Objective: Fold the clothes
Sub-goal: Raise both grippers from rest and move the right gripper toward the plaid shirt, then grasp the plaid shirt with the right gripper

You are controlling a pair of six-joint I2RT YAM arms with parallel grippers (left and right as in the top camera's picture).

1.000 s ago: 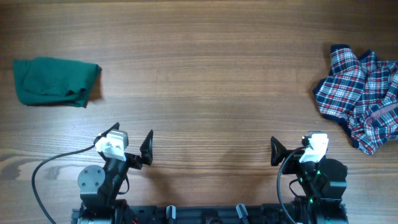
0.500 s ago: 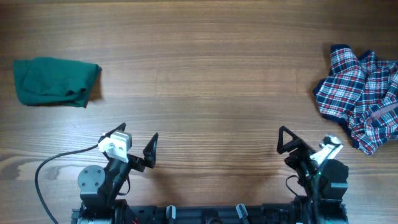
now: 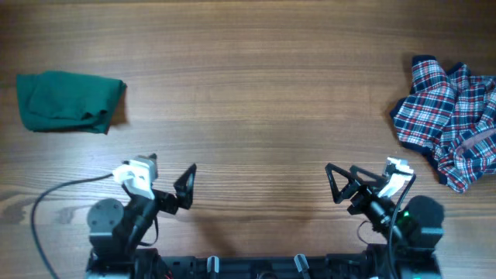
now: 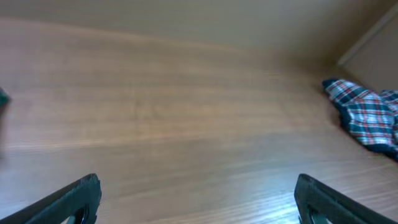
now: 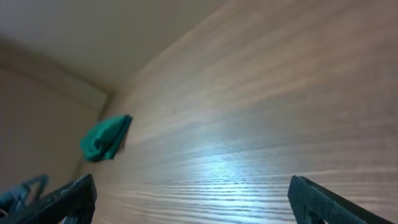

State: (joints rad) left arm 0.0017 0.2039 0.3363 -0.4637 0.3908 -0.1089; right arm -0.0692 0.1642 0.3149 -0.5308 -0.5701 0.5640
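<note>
The clothes in view are a crumpled red, navy and white plaid garment [image 3: 449,124] at the table's right edge and a folded green cloth [image 3: 68,102] at the far left. The left wrist view shows the plaid garment [image 4: 364,115] far off to the right. The right wrist view shows the green cloth [image 5: 104,138] far away. My left gripper [image 3: 169,174] is open and empty near the front edge, left of centre; its fingers frame bare wood [image 4: 199,202]. My right gripper [image 3: 360,174] is open and empty near the front right, turned toward the left [image 5: 193,202].
The wooden table [image 3: 256,93] spreads between the two garments. The arm bases and a black cable [image 3: 54,209] sit along the front edge. A pale wall rises behind the table in both wrist views.
My right gripper has swung round to the left and stayed open. My left arm has shifted slightly. Neither garment has moved.
</note>
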